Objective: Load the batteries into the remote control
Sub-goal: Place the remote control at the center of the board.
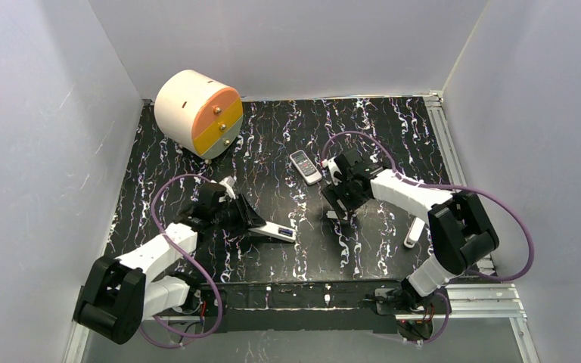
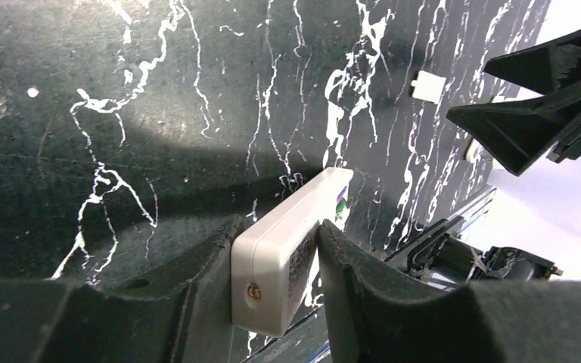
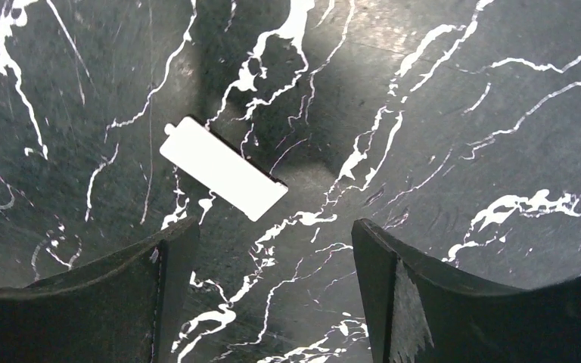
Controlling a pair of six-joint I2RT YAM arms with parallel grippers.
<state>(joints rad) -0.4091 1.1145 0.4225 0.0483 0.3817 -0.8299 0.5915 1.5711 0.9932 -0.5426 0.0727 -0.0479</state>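
Top external view first: the left gripper (image 1: 256, 220) reaches in from the near left corner of the tabletop (image 1: 393, 125) and has the white remote (image 1: 278, 231) between its fingers, a little nearer the near edge than the middle. Over to the left wrist camera, and the white remote stands on its long edge, one black finger (image 2: 197, 295) pressed to one flat side and the other to the opposite side, no gap showing. There's a small screw in the end cap facing the lens. A printed label with a square code pattern runs along one side, too fine to read, and the purple and green near the far end is batteries in the open compartment. The far end touches the black marbled surface. Off in that same view lies a small white battery cover (image 2: 426, 85), flat on the tabletop. The right wrist camera shows it better, a thin white rectangle with a tab at one end. It's just ahead of the right gripper (image 3: 272, 249), whose fingers stand wide apart with nothing between them. A grey remote (image 1: 305, 166) lies face up near the middle, toward the far edge, its button legends too small to read. In the far left corner sits a round cream drawer box (image 1: 197, 113) with orange, yellow and pale drawer fronts, each with a knob. All are pushed shut, so the contents are hidden. A white elongated piece (image 1: 414, 233) lies near the right edge beside the right arm. No loose battery can be made out in any view.
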